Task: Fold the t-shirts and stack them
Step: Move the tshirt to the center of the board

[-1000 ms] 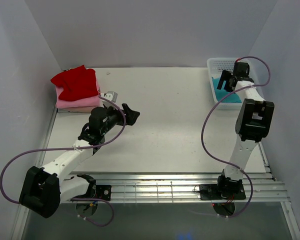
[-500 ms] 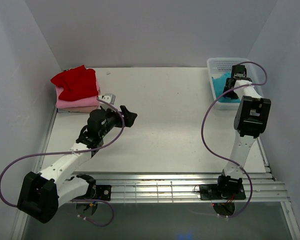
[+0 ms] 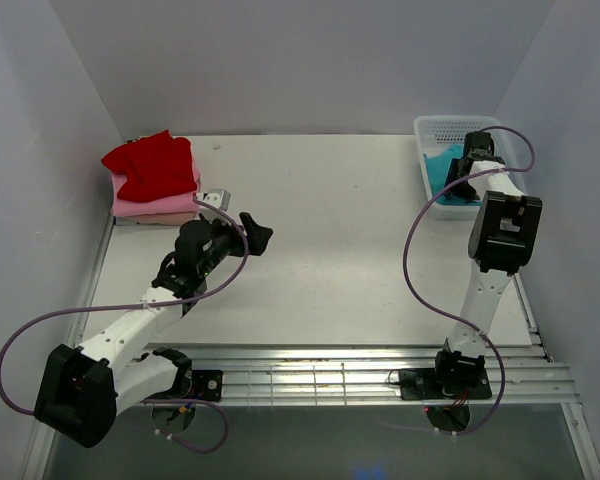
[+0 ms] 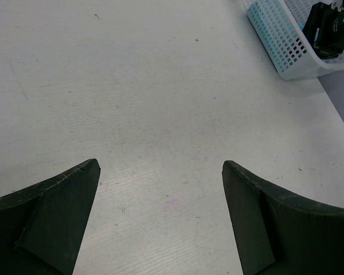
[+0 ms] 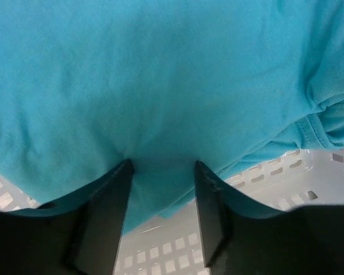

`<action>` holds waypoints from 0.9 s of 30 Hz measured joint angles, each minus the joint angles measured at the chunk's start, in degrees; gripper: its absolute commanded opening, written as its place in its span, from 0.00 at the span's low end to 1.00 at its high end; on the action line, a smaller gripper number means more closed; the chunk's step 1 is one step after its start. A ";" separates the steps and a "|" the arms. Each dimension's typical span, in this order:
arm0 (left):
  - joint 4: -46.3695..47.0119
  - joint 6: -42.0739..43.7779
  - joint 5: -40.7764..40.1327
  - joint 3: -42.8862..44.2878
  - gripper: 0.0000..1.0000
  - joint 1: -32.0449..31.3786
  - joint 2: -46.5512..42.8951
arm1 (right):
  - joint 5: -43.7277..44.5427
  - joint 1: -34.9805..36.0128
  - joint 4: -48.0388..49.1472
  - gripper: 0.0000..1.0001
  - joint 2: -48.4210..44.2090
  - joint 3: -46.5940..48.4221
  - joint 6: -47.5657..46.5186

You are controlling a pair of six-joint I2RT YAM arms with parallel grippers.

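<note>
Right gripper [image 5: 162,167] down in basket [image 5: 264,186], jaws half open over the teal shirt [image 5: 160,74].
Left gripper [image 4: 160,165] wide open, holding nothing, table [image 4: 160,86] under jaws.

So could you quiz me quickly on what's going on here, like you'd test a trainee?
1. True or false: the left gripper is holding a shirt.
2. Which lies on the pink shirt: A red shirt, B green shirt, C black shirt?
3. Fill in: the teal shirt lies in the white ____.
Key: 1 false, it is open above the table; 2 A; 3 basket.
</note>
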 measured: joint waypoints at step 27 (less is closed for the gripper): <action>-1.75 0.02 -2.01 -0.35 0.98 0.00 -1.44 | -5.29 -0.63 -1.66 0.08 0.17 1.60 -0.50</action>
